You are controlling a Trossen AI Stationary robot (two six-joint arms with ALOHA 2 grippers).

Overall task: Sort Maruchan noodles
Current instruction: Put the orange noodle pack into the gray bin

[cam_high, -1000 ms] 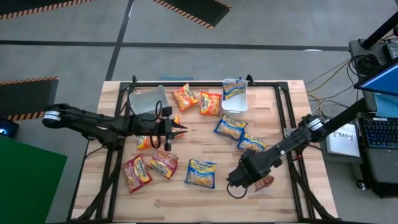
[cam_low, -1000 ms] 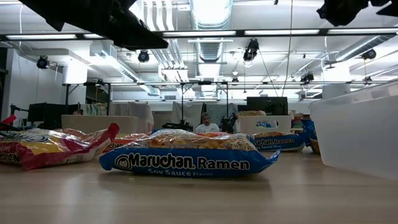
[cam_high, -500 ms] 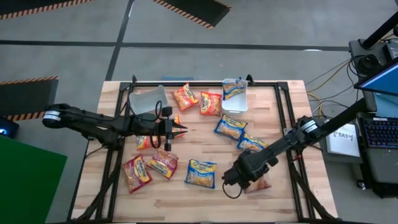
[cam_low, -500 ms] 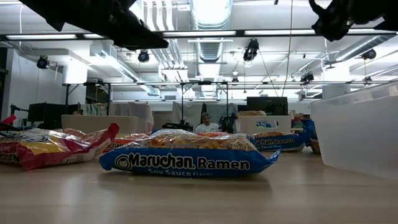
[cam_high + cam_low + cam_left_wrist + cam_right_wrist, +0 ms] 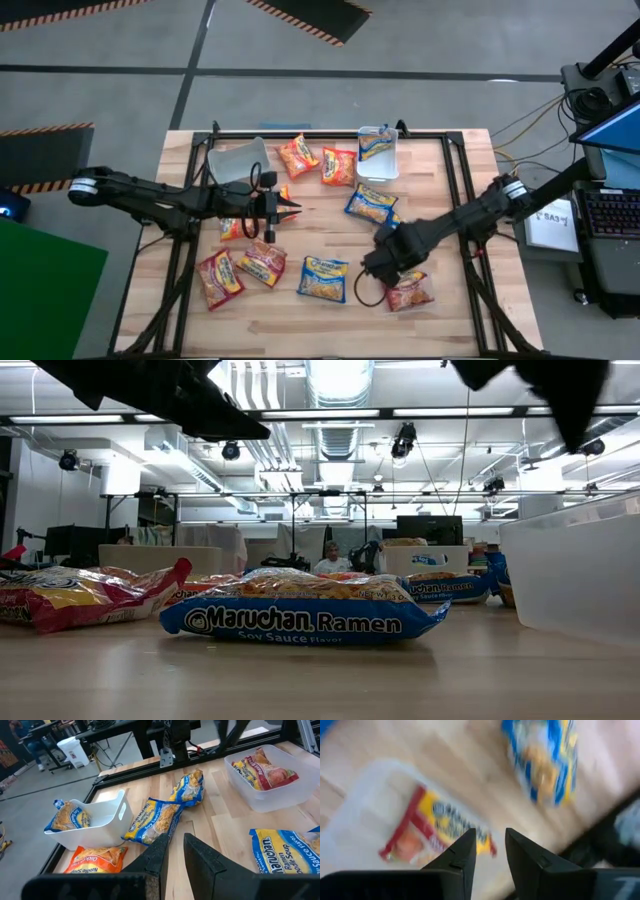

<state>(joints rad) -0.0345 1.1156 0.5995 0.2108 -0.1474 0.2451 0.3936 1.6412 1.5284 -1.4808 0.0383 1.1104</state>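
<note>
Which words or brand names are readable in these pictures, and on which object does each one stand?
"Maruchan Ramen": front edge of the flat blue plastic noodle packet nearest the low camera.
"Soy Sauce Flavor": small line under it, same packet.
"Maruchan Ramen": the blue packet farther back, only partly legible.
"Noodle Soup": the orange crinkly packet in the left wrist view.
Much of the print on the other packets, and in the high and right wrist views, is too small or blurred.

On the counter (image 5: 440,310), the white bin (image 5: 379,153) sits at the far edge holding one noodle packet (image 5: 373,146). Two packets (image 5: 318,160) lie just left of the bin, two more (image 5: 371,203) just nearer than it, and an empty container (image 5: 237,160) stands farther left.
</note>
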